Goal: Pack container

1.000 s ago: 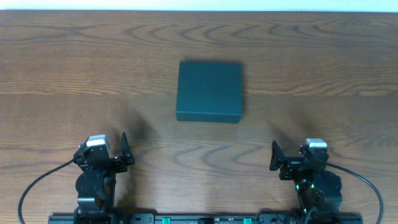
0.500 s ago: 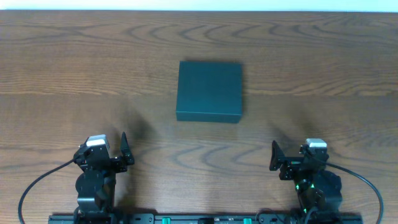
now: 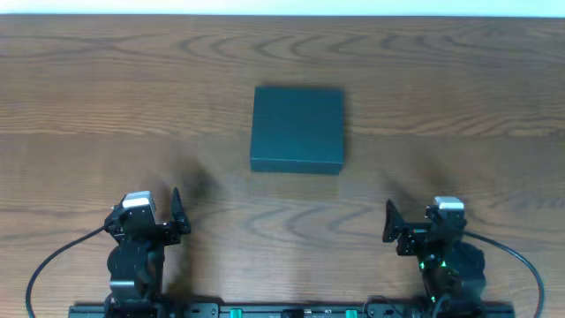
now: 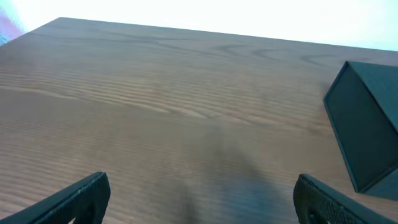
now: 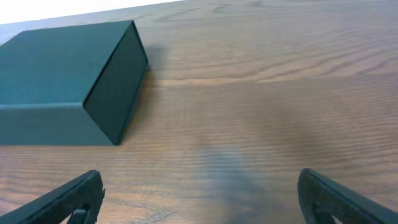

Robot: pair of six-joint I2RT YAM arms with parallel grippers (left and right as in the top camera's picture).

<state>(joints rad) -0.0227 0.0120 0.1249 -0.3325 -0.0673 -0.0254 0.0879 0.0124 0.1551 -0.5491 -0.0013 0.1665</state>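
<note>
Dark teal-green and matte, the container [image 3: 297,128] is lying flat with its lid shut at the middle of the wooden surface [image 3: 88,106]. The left claw [image 4: 202,202] and right claw [image 5: 199,199] are standing well apart from it, both gaping wide and gripping nothing.

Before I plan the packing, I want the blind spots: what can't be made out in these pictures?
Inside of the container: hidden in every view, since it is closed on top.
Its right part, left wrist view: cut off by the frame's right edge.
Its left end, right wrist view: cut off by the left edge.
Which side it opens on: no seam shows overhead.
</note>
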